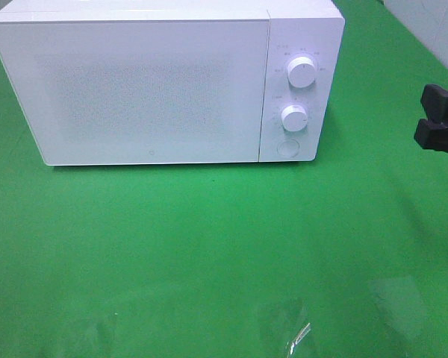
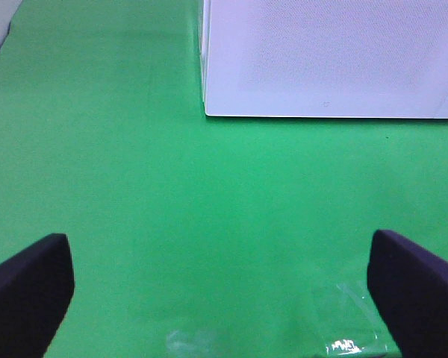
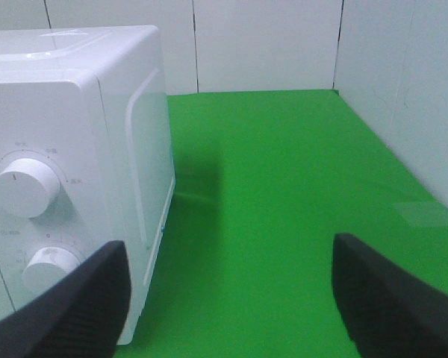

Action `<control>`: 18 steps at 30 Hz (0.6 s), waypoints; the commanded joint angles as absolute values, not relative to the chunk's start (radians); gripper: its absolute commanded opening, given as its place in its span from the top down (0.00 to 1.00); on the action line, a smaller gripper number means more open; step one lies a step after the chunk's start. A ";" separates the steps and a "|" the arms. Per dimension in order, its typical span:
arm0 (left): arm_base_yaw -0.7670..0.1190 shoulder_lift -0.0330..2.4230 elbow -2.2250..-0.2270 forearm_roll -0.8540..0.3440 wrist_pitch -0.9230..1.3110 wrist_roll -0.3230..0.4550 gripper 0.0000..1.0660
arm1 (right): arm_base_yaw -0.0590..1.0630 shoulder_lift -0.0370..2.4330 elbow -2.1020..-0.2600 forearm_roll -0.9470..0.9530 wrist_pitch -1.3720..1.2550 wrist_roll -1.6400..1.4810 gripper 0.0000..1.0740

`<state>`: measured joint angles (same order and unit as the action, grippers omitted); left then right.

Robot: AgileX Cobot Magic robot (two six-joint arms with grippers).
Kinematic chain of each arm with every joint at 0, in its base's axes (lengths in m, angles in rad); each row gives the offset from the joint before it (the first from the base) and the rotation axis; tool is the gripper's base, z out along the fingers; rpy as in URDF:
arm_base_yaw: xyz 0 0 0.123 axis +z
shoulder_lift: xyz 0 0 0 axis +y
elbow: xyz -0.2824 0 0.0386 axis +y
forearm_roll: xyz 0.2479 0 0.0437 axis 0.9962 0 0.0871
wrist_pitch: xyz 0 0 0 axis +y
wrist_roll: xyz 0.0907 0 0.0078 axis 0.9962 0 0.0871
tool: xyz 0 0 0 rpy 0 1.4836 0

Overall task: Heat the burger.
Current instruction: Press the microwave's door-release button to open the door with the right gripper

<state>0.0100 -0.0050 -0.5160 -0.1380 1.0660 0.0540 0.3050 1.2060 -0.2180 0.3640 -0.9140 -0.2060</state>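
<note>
A closed white microwave (image 1: 149,89) stands on the green cloth (image 1: 209,253); both arms' jaws spread apart, holding nothing.

Microwave (image 1: 134,89): white, door shut, at the table's far side.
Controls: upper dial (image 1: 302,73) above lower dial (image 1: 293,117), round button (image 1: 287,148) below both.
Table cloth (image 1: 209,246): green.
Clear film (image 1: 299,337): near front edge; I can't identify it.

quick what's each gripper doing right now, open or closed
left gripper: open, holding nothing
right gripper: open, holding nothing
</note>
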 commanded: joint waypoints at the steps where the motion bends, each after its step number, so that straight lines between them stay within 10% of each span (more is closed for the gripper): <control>1: 0.013 -0.019 -0.517 -0.140 1.071 0.049 0.05 | 0.349 1.203 -0.215 0.443 -0.963 -0.276 0.32; 18: 0.013 -0.019 -0.517 -0.140 1.071 0.049 0.05 | 0.708 1.477 -0.252 0.746 -1.203 -0.316 0.32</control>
<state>0.0100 -0.0050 -0.5160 -0.1380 1.0660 0.0540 0.6690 1.4420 -0.2280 0.7200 -1.1780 -0.3080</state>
